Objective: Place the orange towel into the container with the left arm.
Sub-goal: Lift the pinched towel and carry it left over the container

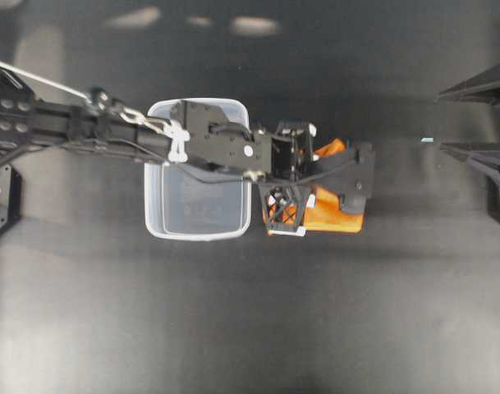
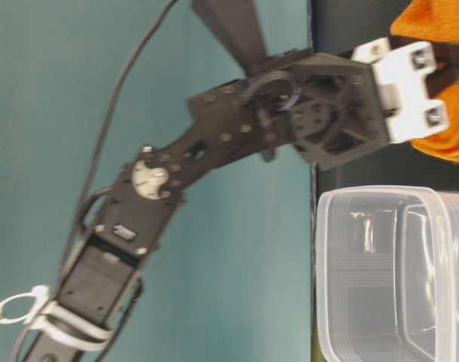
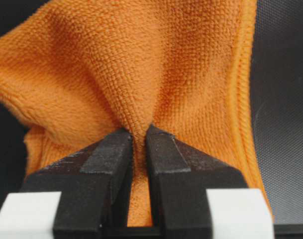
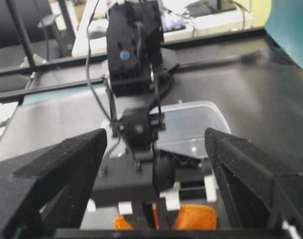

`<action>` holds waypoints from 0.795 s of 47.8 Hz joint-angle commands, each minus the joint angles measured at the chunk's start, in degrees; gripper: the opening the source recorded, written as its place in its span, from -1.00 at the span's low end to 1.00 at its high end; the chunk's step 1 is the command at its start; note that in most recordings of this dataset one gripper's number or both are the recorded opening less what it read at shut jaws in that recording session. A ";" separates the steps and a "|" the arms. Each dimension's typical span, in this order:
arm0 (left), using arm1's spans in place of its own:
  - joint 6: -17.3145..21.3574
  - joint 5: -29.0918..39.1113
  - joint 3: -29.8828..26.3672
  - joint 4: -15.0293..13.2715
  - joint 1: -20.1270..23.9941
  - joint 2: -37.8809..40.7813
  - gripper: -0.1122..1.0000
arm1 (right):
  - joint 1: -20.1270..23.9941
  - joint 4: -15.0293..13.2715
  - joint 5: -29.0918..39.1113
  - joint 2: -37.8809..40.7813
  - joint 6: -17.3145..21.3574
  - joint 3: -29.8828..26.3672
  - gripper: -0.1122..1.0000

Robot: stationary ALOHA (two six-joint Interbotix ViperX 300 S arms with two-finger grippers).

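Two black fingers of my left gripper (image 3: 139,137) pinch a fold of the soft orange microfibre towel (image 3: 141,69), beside the clear plastic rectangular container (image 1: 199,215) on the black bench (image 1: 250,312). Light, limp cloth: I judge a bunched central fold holds best. My right gripper (image 4: 156,144) stands wide.

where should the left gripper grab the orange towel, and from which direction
Pinch a raised fold near the middle of the orange towel, coming straight down from above. It lies flat and soft on the table, so only a bunched ridge offers purchase. The left gripper is already shut on such a fold, beside the container.
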 commanded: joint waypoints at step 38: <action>4.83 11.95 23.38 0.26 2.46 -41.92 -0.70 | -0.18 0.18 -3.08 0.35 0.09 0.44 0.58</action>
